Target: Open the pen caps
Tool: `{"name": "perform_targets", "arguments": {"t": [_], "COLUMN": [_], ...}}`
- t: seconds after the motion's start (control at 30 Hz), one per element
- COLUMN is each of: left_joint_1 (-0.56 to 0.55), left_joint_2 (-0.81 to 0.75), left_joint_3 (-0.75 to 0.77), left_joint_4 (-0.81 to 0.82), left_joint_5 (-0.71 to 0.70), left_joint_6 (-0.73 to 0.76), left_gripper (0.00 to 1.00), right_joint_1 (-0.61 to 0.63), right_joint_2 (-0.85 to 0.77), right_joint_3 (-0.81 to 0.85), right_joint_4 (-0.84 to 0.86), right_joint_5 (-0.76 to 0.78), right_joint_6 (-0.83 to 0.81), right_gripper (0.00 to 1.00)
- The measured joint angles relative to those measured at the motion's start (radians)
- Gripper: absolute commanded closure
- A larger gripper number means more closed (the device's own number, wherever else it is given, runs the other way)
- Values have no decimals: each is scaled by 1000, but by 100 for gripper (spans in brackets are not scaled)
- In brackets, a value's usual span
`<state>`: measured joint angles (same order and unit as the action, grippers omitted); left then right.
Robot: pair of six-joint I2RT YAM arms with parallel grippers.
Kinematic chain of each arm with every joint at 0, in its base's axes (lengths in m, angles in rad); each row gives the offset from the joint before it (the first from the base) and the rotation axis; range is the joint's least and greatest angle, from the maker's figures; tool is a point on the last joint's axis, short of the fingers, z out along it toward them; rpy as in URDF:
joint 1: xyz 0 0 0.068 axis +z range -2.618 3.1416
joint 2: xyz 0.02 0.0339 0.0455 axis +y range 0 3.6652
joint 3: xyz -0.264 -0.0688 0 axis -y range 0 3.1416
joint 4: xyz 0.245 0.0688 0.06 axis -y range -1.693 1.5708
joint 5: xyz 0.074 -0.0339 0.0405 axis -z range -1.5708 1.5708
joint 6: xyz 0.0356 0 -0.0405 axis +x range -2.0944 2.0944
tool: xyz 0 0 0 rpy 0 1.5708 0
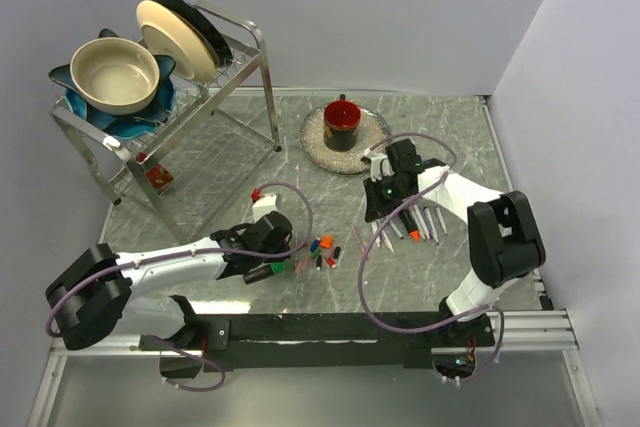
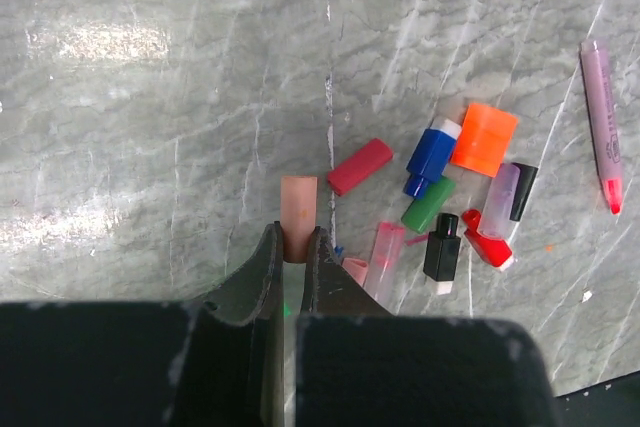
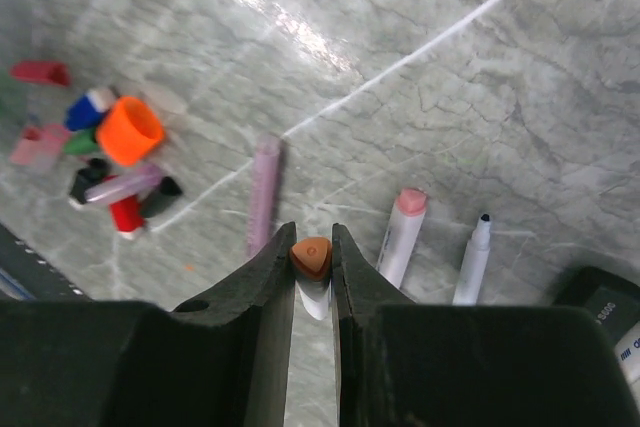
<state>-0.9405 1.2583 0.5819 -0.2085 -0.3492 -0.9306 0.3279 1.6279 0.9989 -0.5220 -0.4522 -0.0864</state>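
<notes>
A pile of loose pen caps (image 1: 322, 250) lies mid-table; the left wrist view shows a red cap (image 2: 360, 166), a blue one (image 2: 431, 155), an orange one (image 2: 484, 138), a green one (image 2: 428, 204) and a black one (image 2: 442, 246). My left gripper (image 2: 296, 239) is shut on a salmon-pink cap (image 2: 298, 205), just left of the pile. My right gripper (image 3: 312, 247) is shut on a slim white pen with an orange end (image 3: 311, 256), low over the table. Several pens (image 1: 420, 222) lie beside it, including a pink-tipped one (image 3: 403, 227) and a black-tipped one (image 3: 472, 262).
A purple pen (image 3: 264, 192) lies between the pile and the right gripper. A red cup (image 1: 343, 125) stands on a round plate behind. A metal dish rack (image 1: 200, 107) with bowls and plates fills the back left. A black object (image 3: 600, 297) lies at the right.
</notes>
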Motion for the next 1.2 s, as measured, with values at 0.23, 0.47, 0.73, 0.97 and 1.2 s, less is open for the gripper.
{"name": "perform_targets", "arguments": {"t": [0.23,0.47,0.73,0.97,1.2], "left_joint_1": [1,2,2,2,6], "left_joint_2": [3,31,48,-111,-370], "left_joint_3": [-6,-6,-6,-54,-108], "left_joint_4": [0,3,12,2,-23], "left_joint_5": [0,13,42,29,1], "left_joint_6": [-15,-18,-13,-16,-65], "left_gripper": [82,72,49,20,1], "right_joint_1": [40,48,50,127,230], "right_joint_2": [23,22,-38,-18,55], "right_joint_3": [13,17,18,54,54], "right_joint_4": [-39,-40,-63,-150,-151], "right_joint_5": [72,134,31,-175,-126], "right_joint_6": [-17,-36,-113,-208,-205], "right_gripper": [69,60,83,92,92]}}
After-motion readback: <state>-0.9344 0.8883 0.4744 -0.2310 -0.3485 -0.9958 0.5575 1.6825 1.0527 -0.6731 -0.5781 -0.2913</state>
